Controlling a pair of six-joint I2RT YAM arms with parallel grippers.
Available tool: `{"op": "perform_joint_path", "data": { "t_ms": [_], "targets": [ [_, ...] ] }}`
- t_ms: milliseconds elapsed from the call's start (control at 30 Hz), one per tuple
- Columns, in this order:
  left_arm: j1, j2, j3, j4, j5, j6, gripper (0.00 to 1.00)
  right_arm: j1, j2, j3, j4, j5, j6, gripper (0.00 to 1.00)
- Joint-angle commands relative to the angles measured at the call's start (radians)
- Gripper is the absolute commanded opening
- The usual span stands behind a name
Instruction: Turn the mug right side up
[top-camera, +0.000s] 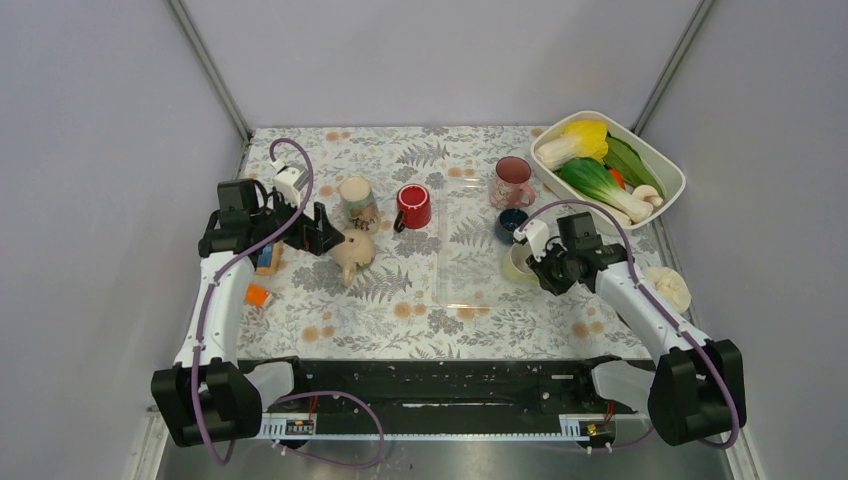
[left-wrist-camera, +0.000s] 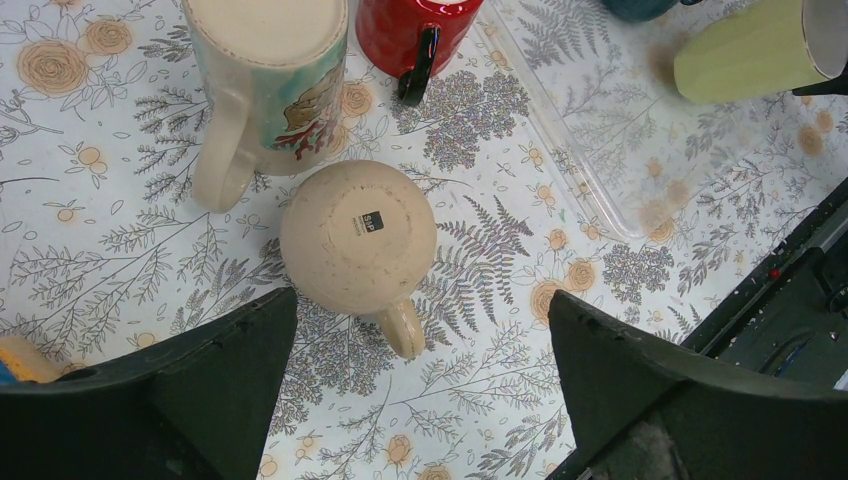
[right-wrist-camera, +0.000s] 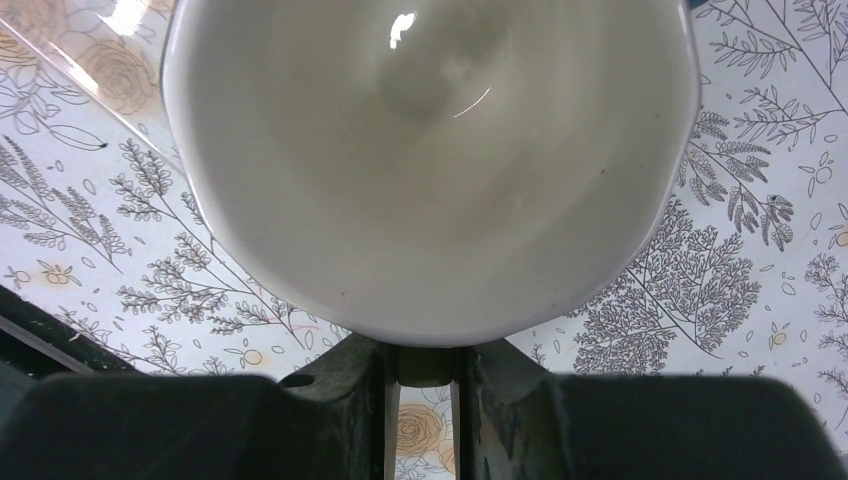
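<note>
Though crowded, fern-print tablecloth between pale walls.

The left arm and right arm are built of white links and bulky black joints. A purple cable is looped along each. The left hand and right hand are fitted with black, wedge-shaped fingers.

The left wrist view crops the red mug at twelve o'clock and the pale green mug at two o'clock; from above, the right gripper hides part of that mug.
</note>
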Motion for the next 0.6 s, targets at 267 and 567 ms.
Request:
{"op": "perform_joint_path", "data": {
  "t_ms": [267, 567],
  "targets": [
    [0.001, -0.003, -0.001, 0.023, 0.005, 0.025, 0.99, 0.026, 0.056, 0.072, 0.076, 0.057, -0.010, 0.00],
    [0.004, -0.002, -0.004, 0.023, 0.020, 0.027, 0.99, 0.065, 0.046, 0.088, 0.058, 0.098, -0.001, 0.19]
  ]
}}
